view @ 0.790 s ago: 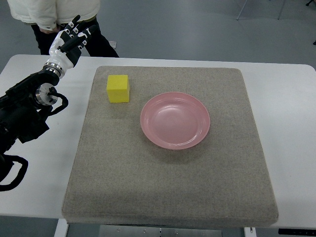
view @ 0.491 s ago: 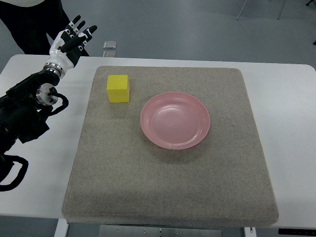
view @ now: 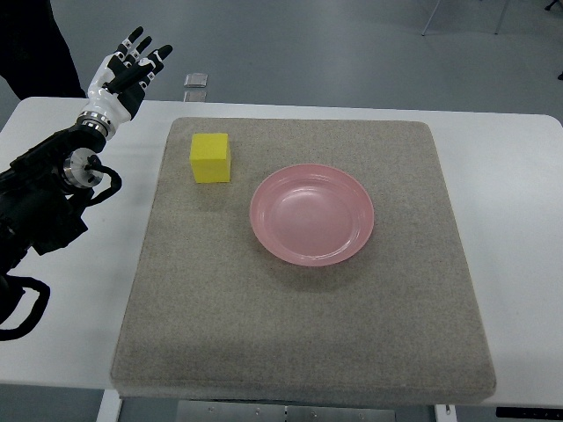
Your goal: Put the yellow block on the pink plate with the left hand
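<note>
Nearest to me lies the front edge of the grey felt mat (view: 299, 343), which covers most of the white worktop (view: 519, 237) and leaves bare strips on either side. My left arm (view: 44, 207) comes in over the left strip, black and bundled with cables, and runs away from me along the mat's left edge without touching it.

Farther in, a little right of the mat's middle, sits the pink plate (view: 312, 214), round, shallow and with nothing in it. Up and to the left of it rests the yellow block (view: 210, 157), flat on the mat in its far-left part, near the plate's rim but clearly apart from it (a strip of grey felt shows between the two).

Farther still, past the far-left corner of the mat, my left hand (view: 121, 75) is raised over the worktop's far edge. My fingers (view: 134, 41) are spread and straight, pointing away from me, and they pinch nothing; the block lies well off to their right and nearer to me.

Beyond the worktop is grey floor, with a small pale object (view: 197, 80) lying on it just past the far edge, and a dark shape (view: 31, 44) in the far-left corner
</note>
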